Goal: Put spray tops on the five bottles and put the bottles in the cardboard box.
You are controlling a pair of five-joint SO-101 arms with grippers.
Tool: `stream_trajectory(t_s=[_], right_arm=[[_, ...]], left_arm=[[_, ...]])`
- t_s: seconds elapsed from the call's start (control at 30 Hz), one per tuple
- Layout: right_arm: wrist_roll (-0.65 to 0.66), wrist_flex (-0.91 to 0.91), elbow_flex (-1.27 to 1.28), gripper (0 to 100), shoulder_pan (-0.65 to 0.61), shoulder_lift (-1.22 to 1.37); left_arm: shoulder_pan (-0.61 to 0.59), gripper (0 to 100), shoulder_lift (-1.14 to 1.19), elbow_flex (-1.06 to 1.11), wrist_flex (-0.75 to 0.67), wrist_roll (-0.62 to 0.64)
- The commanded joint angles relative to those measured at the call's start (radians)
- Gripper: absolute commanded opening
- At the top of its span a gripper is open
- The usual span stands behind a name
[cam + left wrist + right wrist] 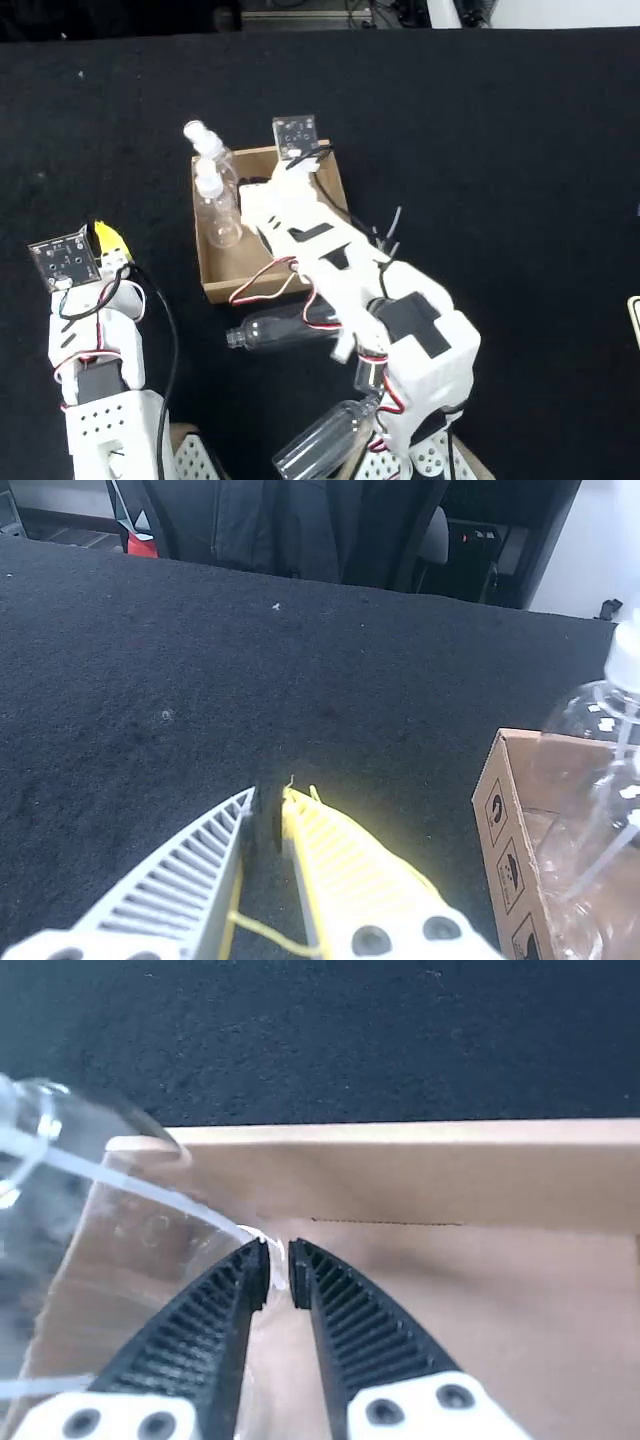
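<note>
The right claw is seen closed inside the cardboard box, beside two spray-topped bottles; the left claw is seen closed above the tabletop.

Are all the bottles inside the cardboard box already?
No; one bottle without a top lies on the table just outside the cardboard box, and a second bottle lies farther from it.
</note>
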Motion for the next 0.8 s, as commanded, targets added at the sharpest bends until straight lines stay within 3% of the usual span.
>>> stream_trajectory(t_s=[0.0,0.23,0.43,0.77], right_arm=[[0.000,-0.028,-0.068,1.1,-0.021,-0.007],[0.000,-0.023,-0.074,1.1,-0.012,-0.015],[-0.006,0.017,-0.033,1.1,0.066,-0.120],[0.002,0.559,0.038,1.1,0.058,-0.441]], left_arm=[[-0.004,3,0.006,0.025,-0.005,0.003],[-0.004,3,0.006,0.025,-0.005,0.003],[-0.004,3,0.006,0.025,-0.005,0.003],[-0.004,3,0.006,0.025,-0.005,0.003]])
